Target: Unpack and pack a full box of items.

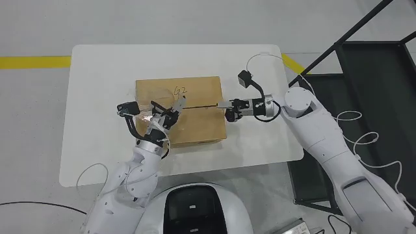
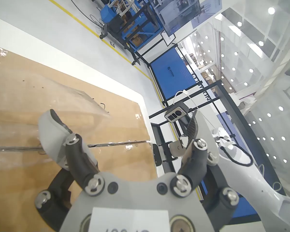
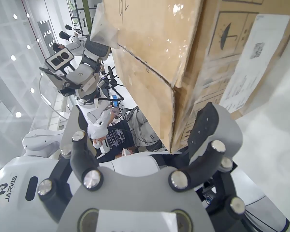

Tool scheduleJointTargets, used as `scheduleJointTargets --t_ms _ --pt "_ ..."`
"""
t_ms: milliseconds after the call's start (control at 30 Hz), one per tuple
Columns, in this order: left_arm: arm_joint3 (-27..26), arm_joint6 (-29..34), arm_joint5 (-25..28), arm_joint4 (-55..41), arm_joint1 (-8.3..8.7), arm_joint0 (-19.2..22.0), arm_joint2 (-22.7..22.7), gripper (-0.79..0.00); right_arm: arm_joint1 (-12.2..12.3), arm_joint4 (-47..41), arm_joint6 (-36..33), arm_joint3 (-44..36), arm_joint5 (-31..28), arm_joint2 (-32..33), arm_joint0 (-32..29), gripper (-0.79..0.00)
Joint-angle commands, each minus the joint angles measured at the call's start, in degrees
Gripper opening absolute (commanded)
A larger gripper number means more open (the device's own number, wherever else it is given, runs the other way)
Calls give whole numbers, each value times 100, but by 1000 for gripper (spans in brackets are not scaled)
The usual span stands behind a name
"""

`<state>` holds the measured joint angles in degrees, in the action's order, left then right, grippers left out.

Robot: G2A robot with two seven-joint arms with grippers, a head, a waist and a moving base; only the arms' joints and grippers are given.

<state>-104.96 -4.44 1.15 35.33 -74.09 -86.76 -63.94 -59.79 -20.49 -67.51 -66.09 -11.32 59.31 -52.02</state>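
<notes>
One cardboard box (image 1: 195,97) sits mid-table (image 1: 97,91), flaps shut and contents hidden. One strip of clear tape (image 2: 87,102) lifts off its seam. Of two grippers, the left gripper (image 2: 123,121) is spread wide over the lid. The right gripper (image 1: 226,108) gapes at the box's end edge.

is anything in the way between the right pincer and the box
Nothing visible does. The right pincer is open at the end of the box, one finger on each side of the seam's corner. Some clear tape is peeled up at the far end.
</notes>
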Motion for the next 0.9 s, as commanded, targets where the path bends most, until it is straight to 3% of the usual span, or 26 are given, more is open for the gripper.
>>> scheduleJointTargets --t_ms 0,600,867 --pt "-13 -43 116 27 7 -72 -34 0 20 -9 64 39 -10 91 -24 0" --pt "7 -508 980 -29 -8 -287 -144 0 337 -27 271 -690 239 1211 -678 0" --pt "-129 -164 1453 -211 64 -512 -510 0 382 82 417 -1013 469 1338 -852 0"
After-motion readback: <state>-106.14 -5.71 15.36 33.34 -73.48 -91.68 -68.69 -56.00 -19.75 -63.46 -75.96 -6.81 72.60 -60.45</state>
